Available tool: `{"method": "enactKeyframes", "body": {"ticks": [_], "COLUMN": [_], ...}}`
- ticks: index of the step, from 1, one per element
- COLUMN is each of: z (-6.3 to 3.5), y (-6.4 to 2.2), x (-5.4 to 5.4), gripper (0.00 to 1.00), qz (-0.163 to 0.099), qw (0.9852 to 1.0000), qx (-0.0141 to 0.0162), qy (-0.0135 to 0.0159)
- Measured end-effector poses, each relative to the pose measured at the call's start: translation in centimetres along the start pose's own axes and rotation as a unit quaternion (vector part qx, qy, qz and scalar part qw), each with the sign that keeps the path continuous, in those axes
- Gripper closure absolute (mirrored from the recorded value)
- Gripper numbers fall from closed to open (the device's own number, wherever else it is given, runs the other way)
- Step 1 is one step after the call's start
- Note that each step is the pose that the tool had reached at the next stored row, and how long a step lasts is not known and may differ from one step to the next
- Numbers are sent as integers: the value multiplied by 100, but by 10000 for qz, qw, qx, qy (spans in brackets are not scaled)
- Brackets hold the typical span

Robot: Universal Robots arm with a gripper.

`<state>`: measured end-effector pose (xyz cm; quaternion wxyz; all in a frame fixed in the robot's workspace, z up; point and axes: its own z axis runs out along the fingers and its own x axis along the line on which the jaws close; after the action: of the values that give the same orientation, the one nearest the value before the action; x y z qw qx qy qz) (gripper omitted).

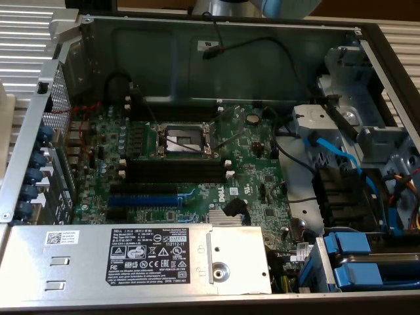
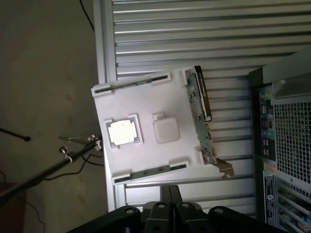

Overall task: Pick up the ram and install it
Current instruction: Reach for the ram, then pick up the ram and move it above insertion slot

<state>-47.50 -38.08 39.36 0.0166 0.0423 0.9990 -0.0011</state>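
Exterior view, looking down into an open computer case [image 1: 216, 39]: green motherboard [image 1: 256, 151] flat on its floor, with a processor socket [image 1: 178, 139] near the middle. Just beside the socket, toward the camera, long black slots [image 1: 177, 172] with white end clips, lying side by side; next to those, a blue slot [image 1: 144, 198]. Nearest the camera, a grey power supply [image 1: 131, 256] with a black label. Toward the exterior view's right, blue drive carriers [image 1: 348, 252] and a blue cable [image 1: 335, 154]. At the far edge of the case, a pale blue piece of the arm [image 1: 289, 6]. Wrist view, looking down past the gripper [image 2: 170, 190]: black fingers [image 2: 166, 198] pressed together, tips touching, with nothing held between. Beneath, on a ribbed metal table [image 2: 194, 29], a white holder tray [image 2: 146, 104] lying askew, near the perforated side of the case [image 2: 291, 136]. In the tray's pockets, a square silver processor [image 2: 121, 132] and just beside it a white square block [image 2: 166, 130]. Along the tray edge closest to the gripper, clipped at both ends, what looks to be the ram [image 2: 150, 171]: a long thin grey-green strip, parked in the tray, not yet lifted, apart from the fingertips. Along the opposite edge, a thin dark line [image 2: 131, 82]; stick or empty groove, cannot tell. Along the edge facing the case, a green card [image 2: 201, 116] standing on edge, with a metal bracket at one end.
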Motion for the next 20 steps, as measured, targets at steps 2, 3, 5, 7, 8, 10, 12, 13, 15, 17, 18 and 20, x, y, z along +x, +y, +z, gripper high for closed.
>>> {"method": "enactKeyframes", "body": {"ticks": [2,3,5,7,8,10,12,13,15,17,18,20], "z": [-1,-2,-3,-4,-3,-2,3,2,2,3,3,3], "y": [2,0,-3,0,6,9,16,15,15,15,15,15], "x": [40,69,134,192,207,207,209,209,209,209,209,209], "gripper": [89,89,89,89,89,89,89,89,89,89,89,89], "qz": [-2,-3,-5,-6,-5,-6,-5,-5,-5,-6,-5,-6], "qw": [10000,10000,9999,9999,9999,9999,9999,9999,9999,9999,9999,9999], "qx": [-74,-93,-124,-143,-151,-160,-166,-166,-167,-167,-167,-167], "qy": [7,11,20,26,26,28,28,29,30,29,29,29]}}
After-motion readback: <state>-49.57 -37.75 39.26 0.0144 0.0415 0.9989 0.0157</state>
